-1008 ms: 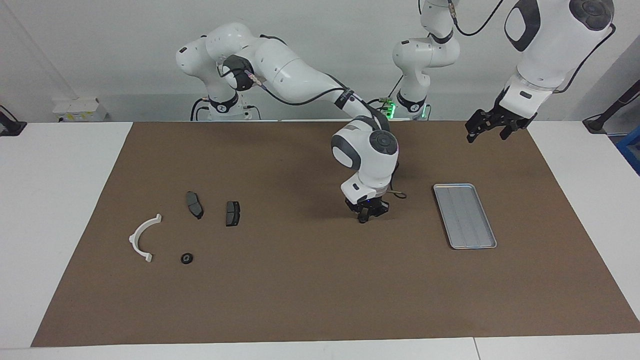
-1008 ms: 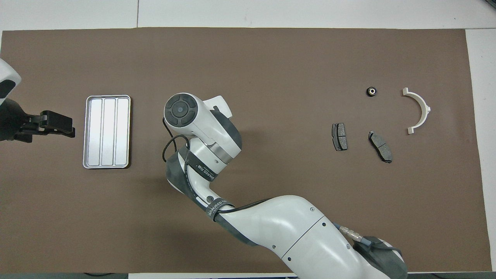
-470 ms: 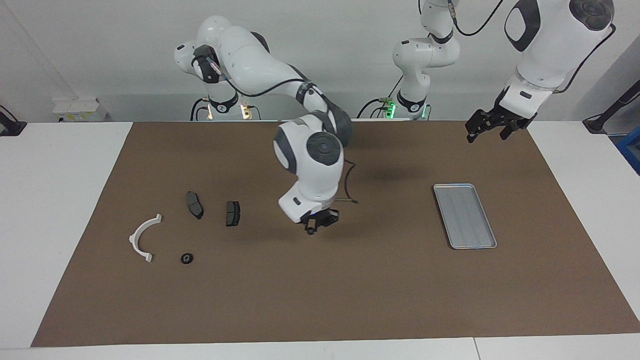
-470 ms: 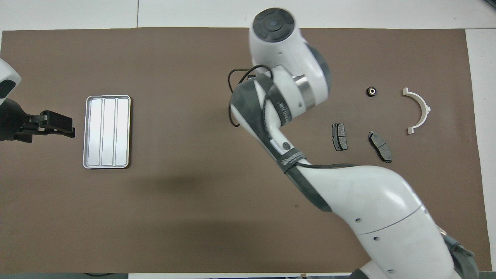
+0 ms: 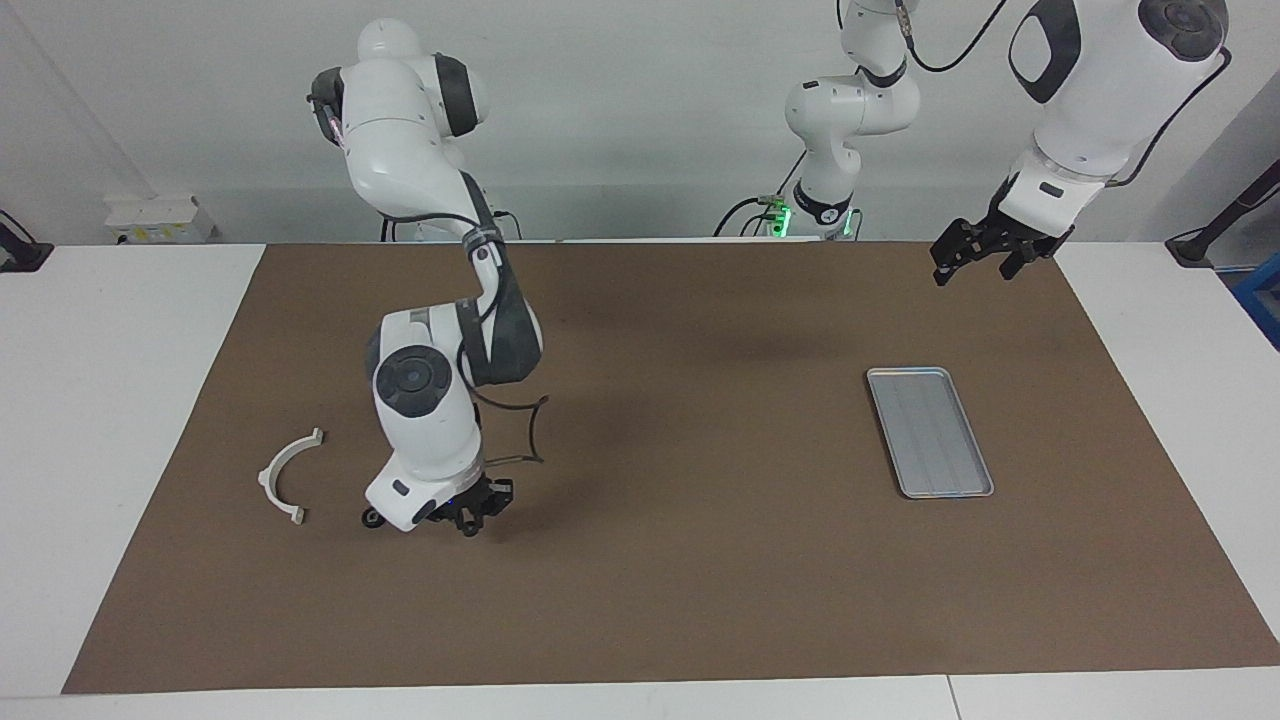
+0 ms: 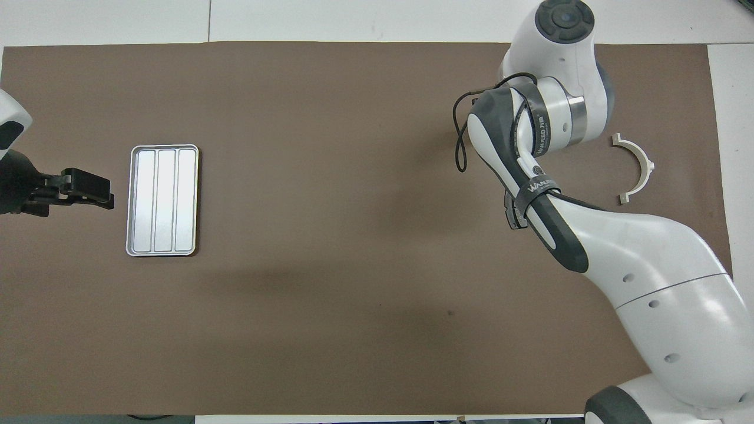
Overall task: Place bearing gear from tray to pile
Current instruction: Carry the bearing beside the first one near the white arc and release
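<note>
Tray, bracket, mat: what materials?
Tray: looks like bare metal, maybe aluminium; silver-grey sheen, pressed ribs, rolled rim. Bracket: likely plastic; matte off-white, moulded half-ring with end tabs. Mat: flat brown sheet, no gloss; paper, felt or similar, cannot tell.

The tray (image 6: 164, 201) lies on the brown mat (image 6: 330, 294) toward the left arm's end, the left hand (image 6: 88, 189) beside it. The right arm (image 6: 618, 247) covers a dark pad (image 6: 511, 213) near the white bracket (image 6: 637, 166).
</note>
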Tool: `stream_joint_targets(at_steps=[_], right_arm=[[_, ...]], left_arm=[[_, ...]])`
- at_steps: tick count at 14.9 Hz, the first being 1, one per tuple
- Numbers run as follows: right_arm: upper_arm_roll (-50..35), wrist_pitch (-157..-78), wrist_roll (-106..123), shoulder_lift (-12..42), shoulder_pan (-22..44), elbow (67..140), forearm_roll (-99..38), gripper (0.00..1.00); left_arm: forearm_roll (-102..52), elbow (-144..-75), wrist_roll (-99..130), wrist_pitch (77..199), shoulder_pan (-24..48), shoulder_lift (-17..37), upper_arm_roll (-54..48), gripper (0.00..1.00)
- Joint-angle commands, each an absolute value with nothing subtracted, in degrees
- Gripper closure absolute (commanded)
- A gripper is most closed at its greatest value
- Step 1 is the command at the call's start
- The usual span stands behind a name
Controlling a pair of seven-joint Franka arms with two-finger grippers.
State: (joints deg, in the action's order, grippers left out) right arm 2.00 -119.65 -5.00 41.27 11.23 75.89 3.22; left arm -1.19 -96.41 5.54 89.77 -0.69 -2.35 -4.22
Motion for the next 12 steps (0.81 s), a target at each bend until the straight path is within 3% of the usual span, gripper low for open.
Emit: stream_joint_targets(at_steps=[1,5,6,7,12], right_arm=[[1.05,-126.47,-3.43,35.24,10.2,88.24,5.36,1.0],[0.97,-126.65,-2.64,35.24,9.75,88.42,5.36,1.0],[0.97,-126.56,-2.81,35.24,9.76,88.42,5.36,0.86],[0.97,-126.48,-2.99,35.16,9.76,88.33,5.27,0.01],[0.97,-120.61,-2.81,32.53,9.93,86.84,5.27,0.0]], left_arm=[[-0.62,-97.12,5.62,89.12,-0.62,-3.43,-4.22,0.0],[-0.62,-97.12,5.54,89.12,-0.62,-3.43,-4.22,0.0],[-0.62,-97.12,5.54,89.12,-0.62,-3.43,-4.22,0.0],[-0.62,-97.12,5.54,89.12,-0.62,-3.43,-4.22,0.0],[-0.62,-97.12,5.62,89.12,-0.62,-3.43,-4.22,0.0]])
